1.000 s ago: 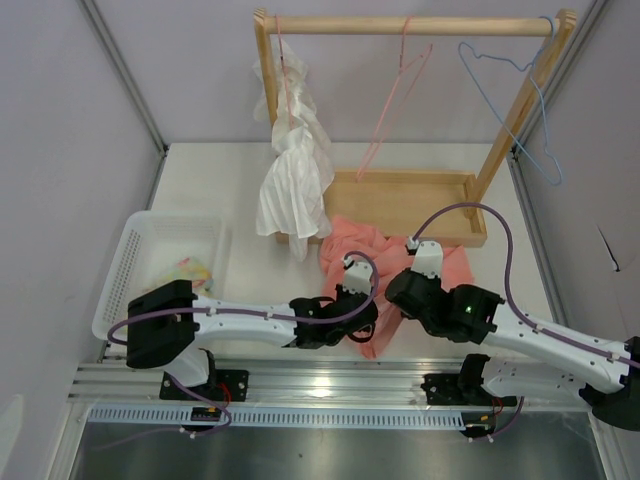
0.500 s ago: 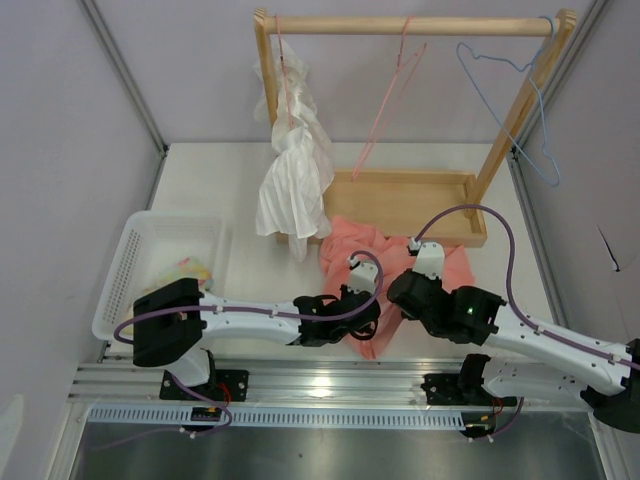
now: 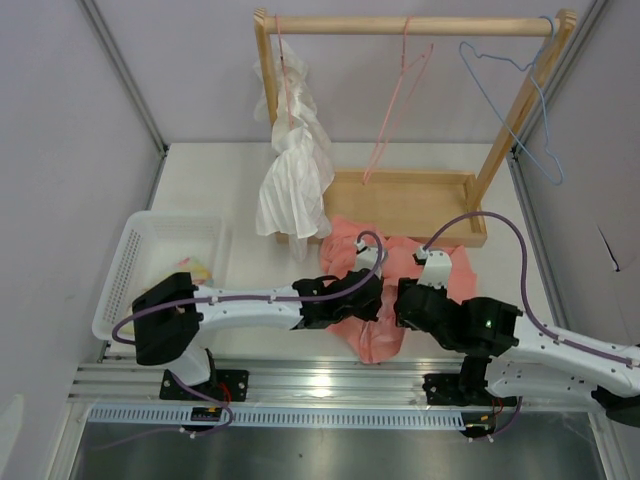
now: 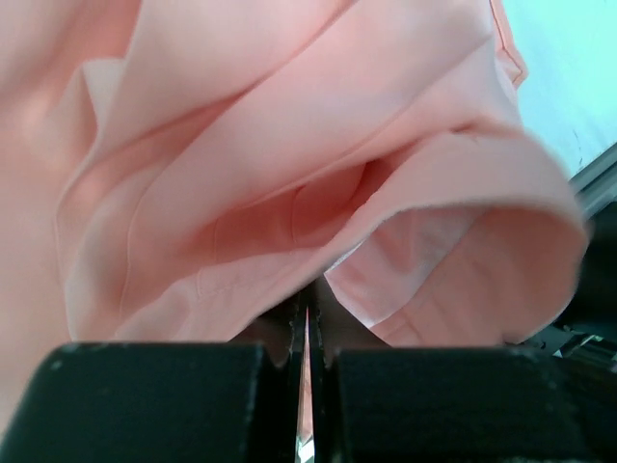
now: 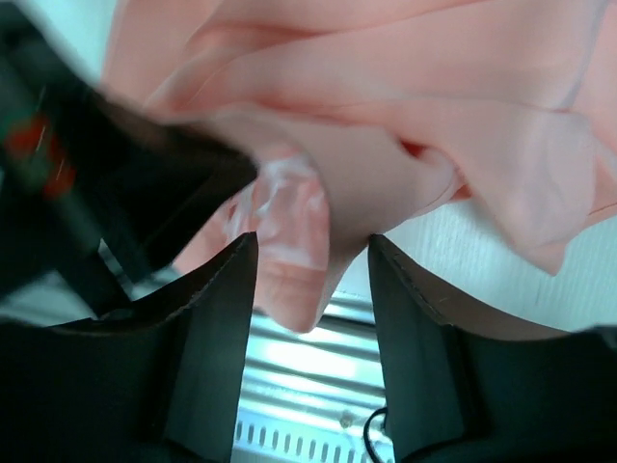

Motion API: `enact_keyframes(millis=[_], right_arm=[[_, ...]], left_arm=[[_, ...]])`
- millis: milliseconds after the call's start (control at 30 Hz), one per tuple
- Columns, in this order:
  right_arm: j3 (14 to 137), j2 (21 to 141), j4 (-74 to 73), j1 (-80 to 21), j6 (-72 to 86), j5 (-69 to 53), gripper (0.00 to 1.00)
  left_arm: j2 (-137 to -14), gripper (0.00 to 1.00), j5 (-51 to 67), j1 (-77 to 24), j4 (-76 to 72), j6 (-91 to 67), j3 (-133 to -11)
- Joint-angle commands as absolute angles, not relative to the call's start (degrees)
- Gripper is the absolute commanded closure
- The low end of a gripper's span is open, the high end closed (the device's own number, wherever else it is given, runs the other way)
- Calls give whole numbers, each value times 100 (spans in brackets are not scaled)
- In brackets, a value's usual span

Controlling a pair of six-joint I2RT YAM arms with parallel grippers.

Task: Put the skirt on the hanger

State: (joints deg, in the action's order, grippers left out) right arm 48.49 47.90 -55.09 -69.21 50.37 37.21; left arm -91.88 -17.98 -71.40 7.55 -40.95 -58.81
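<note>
White tabletop (image 3: 210, 180) carries the skirt (image 3: 372, 340), crumpled before the wooden tray (image 3: 430, 225). We see the left fingers (image 4: 164, 395) pinched together on its fabric, while the right fingers (image 5: 207, 338) stand apart around a fold. The hanger (image 3: 395, 95) hangs on the rail (image 3: 450, 26).

Left arm (image 3: 250, 300) and right arm (image 3: 560, 345) are partly hiding the skirt (image 3: 375, 340) at lower centre, the latter running off the right edge; a black blur (image 5: 87, 193) is crowding the right wrist view's left.
</note>
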Motion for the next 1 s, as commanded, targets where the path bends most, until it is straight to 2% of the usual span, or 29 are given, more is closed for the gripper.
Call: enact_keyframes(millis=[0,100,233,500,567,733,833,867,967], right_arm=[[5115,4649,-5634,-7626,5703,4069,55],[5203,4868,-5809,-8006,6239,4288,60],[5361,5220,-6091,-8577,6732,4614,59],[4642,5923,-5011,-8701,7163,4236,58],[4204,5933,-4257,-8640,7015,4184,57],[3560,6195,-2912,-8253,6663,3850,62],[3551,6398,-2743,-8227,6662,3876,61],[3568,6494,-2751,-8261,6775,3919,67],[3621,6530,-3005,-8779,7319,4403,68]], left_arm=[[-9403,100,-1248,-6909,1124,-3955,-6440],[-9588,100,-1055,-6812,1327,-3929,-6591],[-9826,100,-791,-6662,1310,-3946,-6671],[-9984,100,-633,-6609,1336,-3894,-6820],[-9984,100,-615,-6601,1336,-3885,-6847],[-9967,100,-598,-6583,1371,-3867,-6847],[-9984,100,-598,-6574,1397,-3867,-6855],[-9984,100,-572,-6574,1389,-3867,-6855],[-9993,100,-501,-6539,1380,-3885,-6855]])
